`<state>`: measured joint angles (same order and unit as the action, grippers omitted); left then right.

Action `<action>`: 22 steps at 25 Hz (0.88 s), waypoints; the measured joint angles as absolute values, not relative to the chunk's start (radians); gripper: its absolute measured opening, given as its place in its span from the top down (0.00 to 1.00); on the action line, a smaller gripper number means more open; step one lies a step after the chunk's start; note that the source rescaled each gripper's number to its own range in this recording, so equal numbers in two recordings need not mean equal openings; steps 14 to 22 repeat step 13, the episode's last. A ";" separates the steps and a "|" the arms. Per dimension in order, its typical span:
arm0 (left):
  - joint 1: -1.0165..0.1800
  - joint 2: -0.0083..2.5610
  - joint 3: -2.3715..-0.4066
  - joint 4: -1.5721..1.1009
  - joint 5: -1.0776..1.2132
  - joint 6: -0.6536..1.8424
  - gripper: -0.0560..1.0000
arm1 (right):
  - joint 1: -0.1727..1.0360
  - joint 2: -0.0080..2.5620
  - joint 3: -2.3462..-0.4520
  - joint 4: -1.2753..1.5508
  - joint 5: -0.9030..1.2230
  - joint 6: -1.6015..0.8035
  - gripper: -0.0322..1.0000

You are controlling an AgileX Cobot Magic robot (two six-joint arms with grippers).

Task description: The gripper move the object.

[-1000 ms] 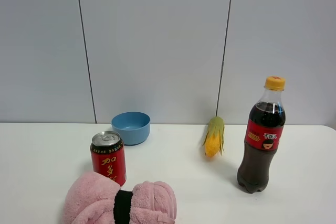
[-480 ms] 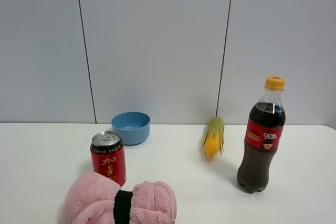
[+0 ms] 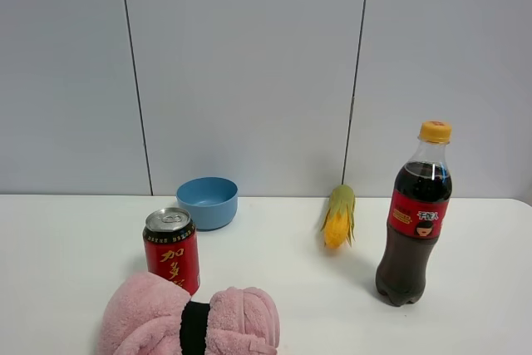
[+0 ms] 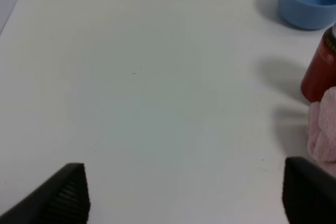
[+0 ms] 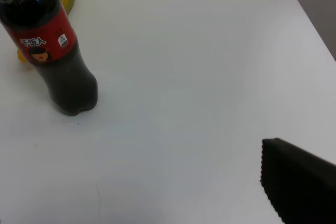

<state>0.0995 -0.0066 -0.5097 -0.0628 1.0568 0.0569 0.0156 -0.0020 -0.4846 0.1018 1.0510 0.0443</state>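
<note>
The cola bottle (image 5: 50,45) stands upright, well apart from the right gripper (image 5: 299,182), whose jaw state cannot be told; the left gripper (image 4: 184,195) is spread wide over bare table (image 4: 147,77).

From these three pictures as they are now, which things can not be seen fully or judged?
- Pink plush toy: exterior high view, its lower part is cut off by the bottom edge.
- Red can: left wrist view, cut by the picture edge, label unreadable.
- Right gripper: right wrist view, only one of the fingers shows; open or shut is unclear.
- Cola bottle: right wrist view, cap cut off by the edge.
- Which object is to be moved: nothing shows it.
</note>
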 joint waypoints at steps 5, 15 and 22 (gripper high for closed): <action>0.099 -0.007 -0.510 -0.063 1.056 0.057 0.35 | 0.016 -0.002 -0.485 0.102 1.051 0.044 0.00; 0.099 -0.007 -0.510 -0.063 1.056 0.057 0.35 | 0.016 -0.002 -0.485 0.102 1.051 0.044 0.00; 0.099 -0.007 -0.510 -0.063 1.056 0.057 0.35 | 0.016 -0.002 -0.485 0.102 1.051 0.044 0.00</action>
